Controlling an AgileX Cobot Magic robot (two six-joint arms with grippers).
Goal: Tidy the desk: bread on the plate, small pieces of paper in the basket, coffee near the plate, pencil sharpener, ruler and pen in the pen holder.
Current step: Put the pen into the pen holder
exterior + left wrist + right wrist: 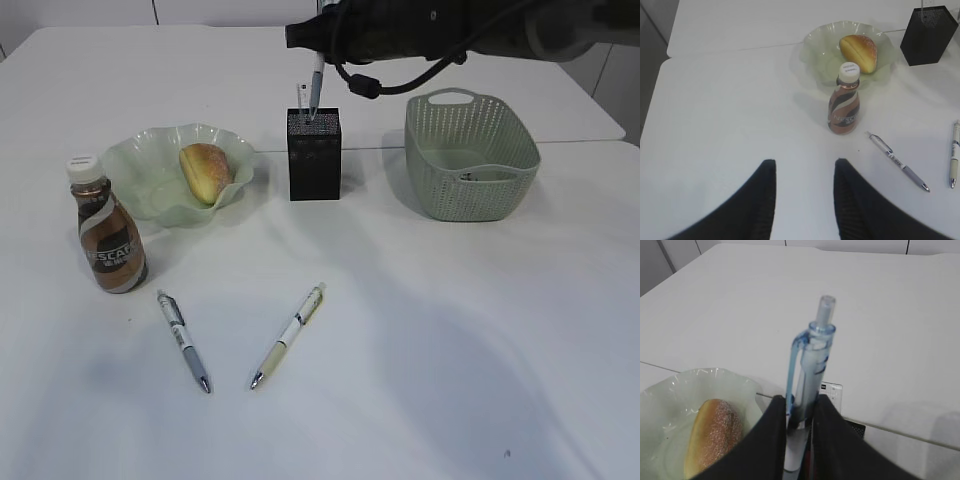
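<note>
My right gripper (800, 410) is shut on a clear blue pen (812, 360), held upright with its tip down in the black mesh pen holder (314, 155). The clear ruler (300, 97) stands in that holder. On the pale green plate (150, 140) lies the bread (205, 170), with the coffee (108, 240) bottle upright just in front of it. A grey pen (185, 340) and a cream pen (290, 335) lie on the desk (450, 330). My left gripper (805, 167) hovers open and empty, short of the coffee (844, 105). The pencil sharpener is out of view.
The sage-green basket (470, 120) stands right of the pen holder and holds small pieces of paper (485, 175). My right arm reaches in from the upper right, above the basket. A seam between two tabletops runs behind the plate and holder.
</note>
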